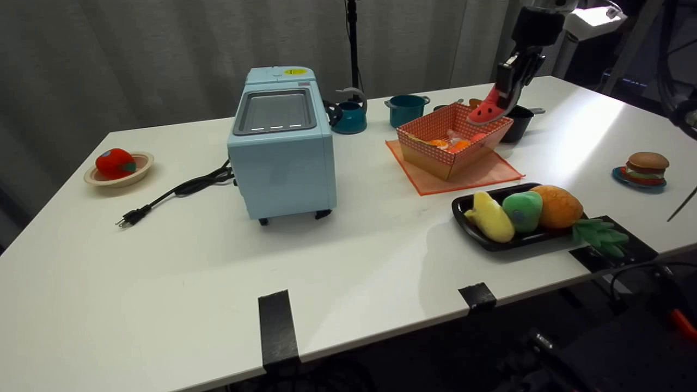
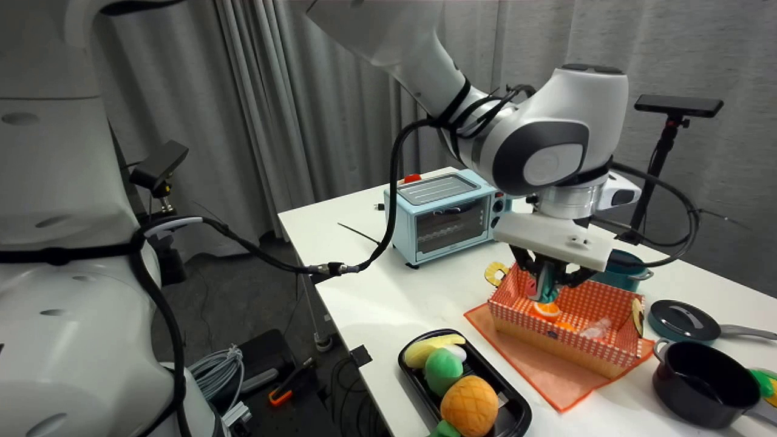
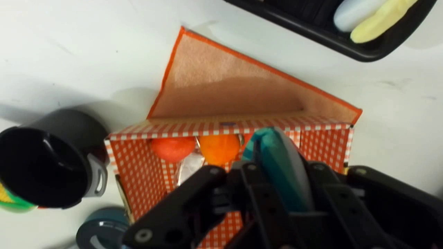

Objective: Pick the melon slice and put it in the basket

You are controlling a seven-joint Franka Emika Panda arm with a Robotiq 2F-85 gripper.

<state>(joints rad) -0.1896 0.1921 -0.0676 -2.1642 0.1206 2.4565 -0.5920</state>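
The melon slice [image 1: 487, 111], red with black seeds and a green striped rind, is pinched in my gripper [image 3: 278, 166]. In the wrist view the rind side of the melon slice [image 3: 273, 141] shows between the dark fingers, which press on it from both sides. It hangs tilted at the opening of the red-checkered basket [image 1: 422, 159], as both exterior views show. Whether the slice touches the basket's wall or floor I cannot tell. Inside the basket [image 2: 540, 342] lie an orange slice [image 2: 546, 311], a red round piece [image 3: 173, 148] and a clear wrapped piece [image 3: 189, 168].
An orange cloth [image 2: 558, 379] lies under the basket. Close by stand a black pot [image 2: 704, 385], a lidded pan [image 2: 683, 320] and a teal pot [image 1: 405, 110]. A black tray [image 1: 493, 243] holds toy fruits. Further off are a blue toaster oven [image 1: 280, 179] and a toy burger [image 1: 646, 166].
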